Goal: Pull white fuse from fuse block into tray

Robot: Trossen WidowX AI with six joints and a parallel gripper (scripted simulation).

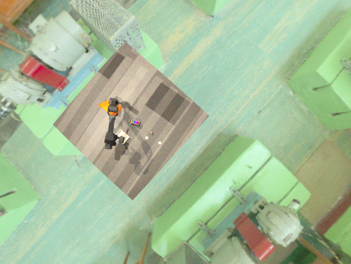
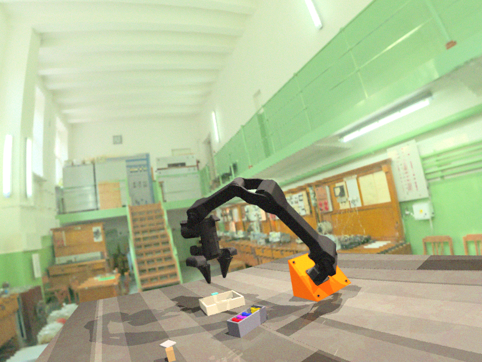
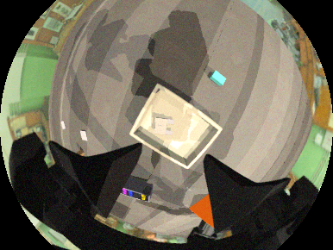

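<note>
The white fuse (image 3: 161,125) lies flat on the floor of the cream tray (image 1: 125,133) (image 2: 221,307) (image 3: 143,110), left of its middle in the wrist view, with its two prongs pointing right. My gripper (image 2: 216,279) (image 3: 173,153) is open and empty, its fingertips spread above the tray and clear of it. The grey fuse block (image 2: 246,326) (image 3: 139,184) stands beside the tray. It holds a yellow fuse (image 2: 255,309), a blue fuse (image 2: 245,314), a magenta fuse (image 2: 240,317) and a red fuse (image 2: 236,319). In the top view the arm hides the fingertips.
A cyan block (image 2: 214,293) (image 3: 218,78) lies beyond the tray. White flat squares (image 1: 146,138) (image 1: 159,143) (image 3: 84,135) and a small tan-orange block (image 1: 151,132) (image 2: 170,354) lie on the fuse-block side. The orange wedge (image 1: 103,105) (image 2: 300,281) (image 3: 204,210) is at the arm's base.
</note>
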